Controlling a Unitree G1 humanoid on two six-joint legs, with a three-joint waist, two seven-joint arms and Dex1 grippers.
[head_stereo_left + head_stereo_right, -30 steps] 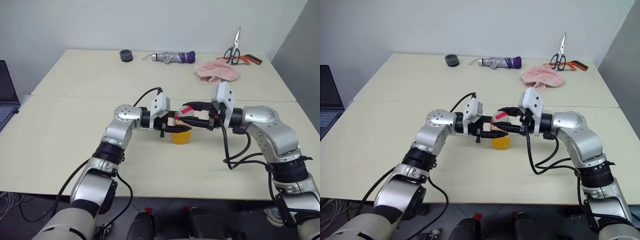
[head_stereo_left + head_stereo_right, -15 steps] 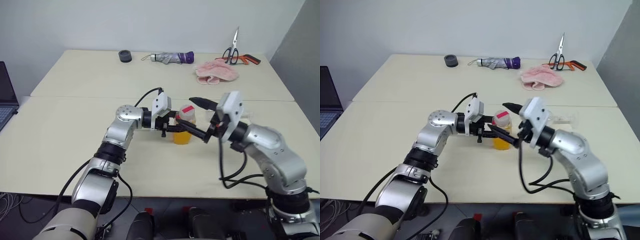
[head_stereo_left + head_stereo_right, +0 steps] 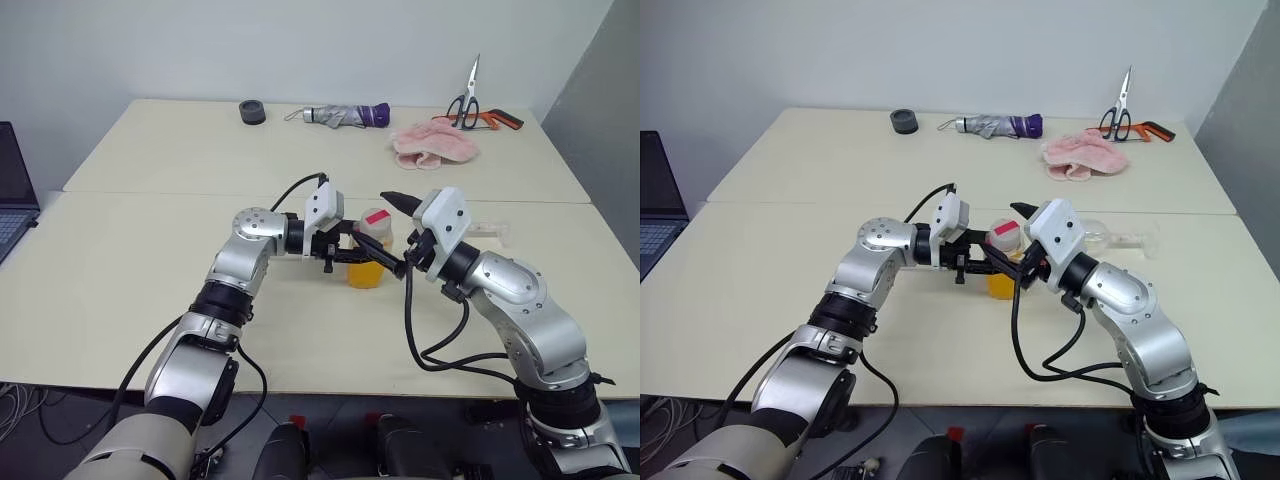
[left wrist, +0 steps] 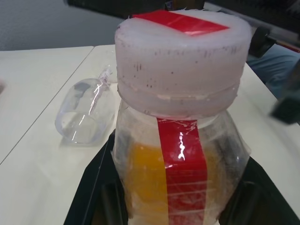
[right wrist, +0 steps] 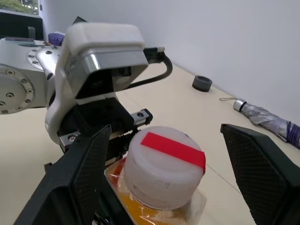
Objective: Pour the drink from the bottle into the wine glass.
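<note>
1. The bottle is held upright above the table, holding the drink in its lower part, white cap with red stripe on.
2. Left gripper is clenched on the bottle's body.
3. Right gripper is released, fingers spread either side of the cap.
4. The wine glass lies on its side, just beyond the bottle.

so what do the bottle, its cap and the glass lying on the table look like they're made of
Bottle: likely thin clear plastic, glossy, slightly wrinkled walls. Cap: matte white plastic, smooth side, red strip across it. Wine glass: clear with sharp highlights, glass or hard plastic; cannot tell which.
</note>
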